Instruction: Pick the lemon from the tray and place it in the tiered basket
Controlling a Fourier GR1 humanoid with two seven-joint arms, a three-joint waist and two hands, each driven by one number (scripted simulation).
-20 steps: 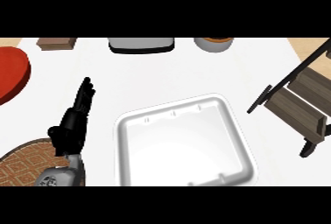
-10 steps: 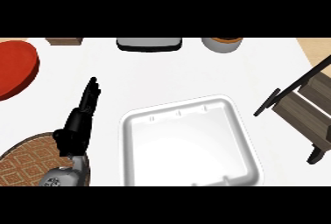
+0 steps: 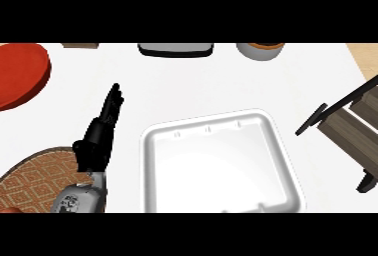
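A white kitchen counter (image 3: 192,80) fills the view from above. In its lower middle lies a white rectangular tray with rounded corners (image 3: 159,150), and no lemon shows in it or anywhere else on the counter. At the right edge stands the dark wooden tiered basket with a black frame (image 3: 351,125), only partly in view, and what it may hold cannot be made out. The robot's left hand (image 3: 100,135), black on a grey forearm, rests at the lower left beside the tray, its fingers straight and pointing away up the counter, holding nothing. The right hand is out of sight.

A large red round plate (image 3: 18,72) sits at the upper left, a brown patterned woven mat (image 3: 37,175) lies under the forearm at the lower left, and along the far edge are a dark rectangular dish with a grey top (image 3: 175,48) and a grey cup with an orange rim (image 3: 260,50).

Compared with half a second ago, everything sits a little further right in the view, the basket is cut off more by the right edge, and the left hand keeps the same straight pose.
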